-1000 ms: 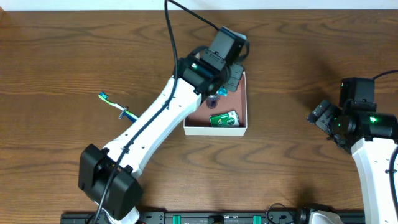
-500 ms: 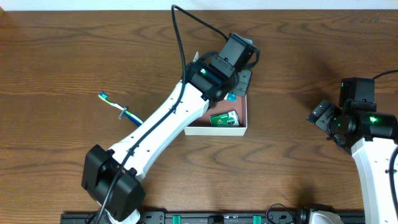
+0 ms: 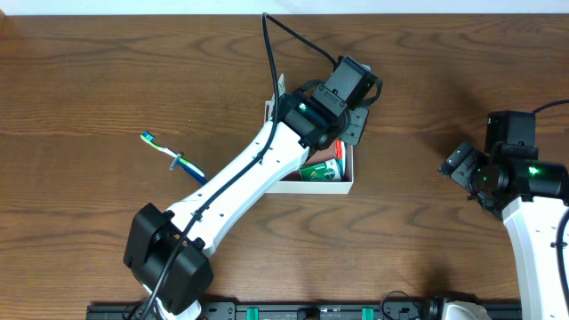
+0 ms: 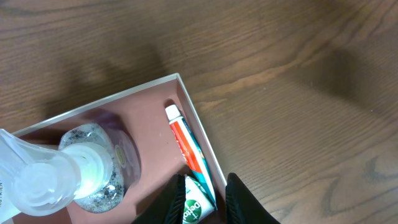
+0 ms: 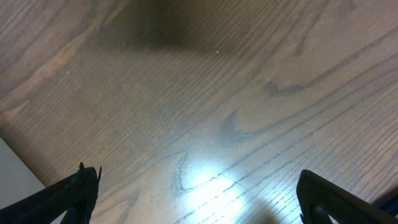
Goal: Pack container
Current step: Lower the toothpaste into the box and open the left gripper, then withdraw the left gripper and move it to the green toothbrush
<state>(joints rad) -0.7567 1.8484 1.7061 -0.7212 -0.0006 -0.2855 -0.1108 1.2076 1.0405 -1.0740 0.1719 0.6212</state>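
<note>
**Inspection: left gripper over container, right arm idle**

In the left wrist view the left gripper hung at the bottom centre of the frame, its jaws a narrow gap apart with nothing clamped between them; a green packet lay below that gap on the floor of the container; a red-and-white toothpaste tube lay flat along the box's right-hand wall, just above the packet; a clear pump bottle stood in the lower left of the frame, inside the box. In the overhead view the container sat at centre frame, partly covered by the left arm; a toothbrush lay on the wooden table at left, well apart from the box. The right gripper stood spread wide over bare wood, at the right edge of the overhead frame.
</note>
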